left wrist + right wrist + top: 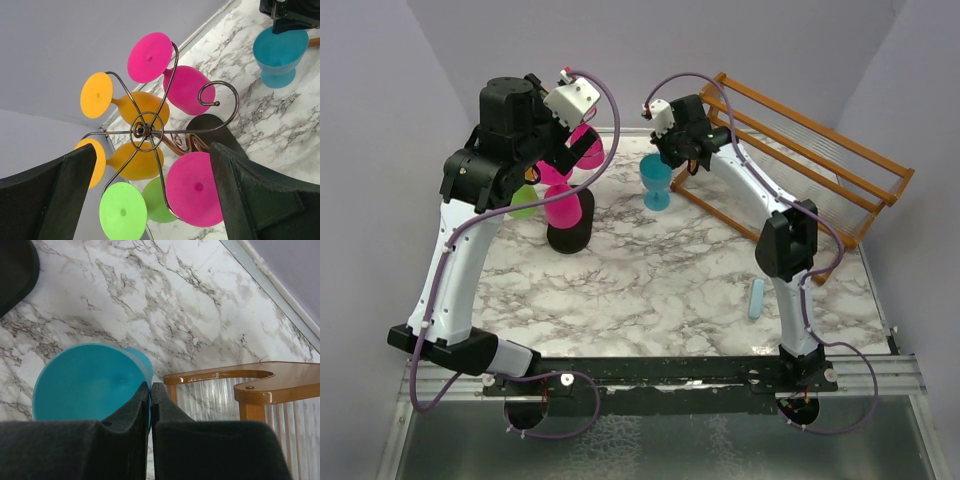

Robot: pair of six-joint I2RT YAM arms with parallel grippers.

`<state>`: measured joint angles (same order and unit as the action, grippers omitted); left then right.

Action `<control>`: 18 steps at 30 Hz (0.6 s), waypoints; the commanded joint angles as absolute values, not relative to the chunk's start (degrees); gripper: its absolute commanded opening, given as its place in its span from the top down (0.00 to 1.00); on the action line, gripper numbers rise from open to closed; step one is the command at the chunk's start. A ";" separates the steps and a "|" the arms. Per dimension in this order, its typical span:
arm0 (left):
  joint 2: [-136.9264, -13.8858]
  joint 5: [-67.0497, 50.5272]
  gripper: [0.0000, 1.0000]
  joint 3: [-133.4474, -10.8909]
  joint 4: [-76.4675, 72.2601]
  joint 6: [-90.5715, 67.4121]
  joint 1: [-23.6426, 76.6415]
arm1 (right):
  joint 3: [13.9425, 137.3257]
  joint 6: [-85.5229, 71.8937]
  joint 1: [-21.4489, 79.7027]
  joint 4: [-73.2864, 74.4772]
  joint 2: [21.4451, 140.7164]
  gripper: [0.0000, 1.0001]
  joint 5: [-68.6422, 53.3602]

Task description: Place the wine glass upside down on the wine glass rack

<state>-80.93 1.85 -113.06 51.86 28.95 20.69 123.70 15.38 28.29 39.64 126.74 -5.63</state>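
While the blue wine glass (657, 182) is pinched by the narrowed right gripper (150, 392), grasping is judged in hand; a lift toward the wire wine glass rack (145, 131), under the wide-open left gripper (150, 160), is needed.

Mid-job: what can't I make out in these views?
- Hold of the right hand on the blue wine glass: right wrist view, the hand itself covers the contact.
- Post of the wine glass rack: left wrist view, mostly behind hanging glasses; top view, left arm covers it.
- Pale blue object by the right arm: top view, too small to identify.
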 commanded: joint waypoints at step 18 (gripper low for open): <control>-79.85 -7.53 0.01 -110.97 47.60 24.26 19.92 | 109.91 19.64 26.72 35.80 94.90 0.98 -17.89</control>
